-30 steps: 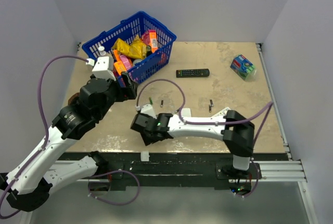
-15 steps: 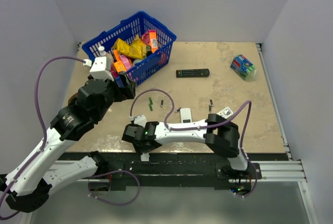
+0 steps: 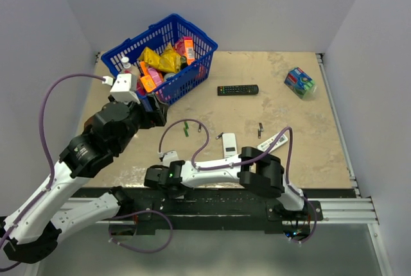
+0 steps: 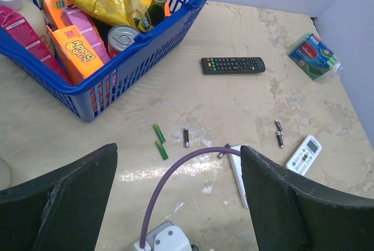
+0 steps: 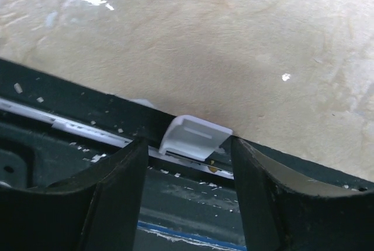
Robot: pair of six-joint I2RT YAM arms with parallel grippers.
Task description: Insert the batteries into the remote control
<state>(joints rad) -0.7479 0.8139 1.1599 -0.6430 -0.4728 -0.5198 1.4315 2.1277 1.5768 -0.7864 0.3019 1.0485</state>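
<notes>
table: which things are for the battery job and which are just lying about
Job: central white remote, green batteries, dark batteries.
Lying about: basket, black remote, green pack, right-hand white remote.

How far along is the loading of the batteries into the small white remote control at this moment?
Done: nothing that shows; the batteries lie loose on the table, apart from the remote control. In hand: the right gripper, open, flanks a small white piece at the table's near edge, perhaps the battery cover. The left gripper is open and empty. Left: every battery.
</notes>
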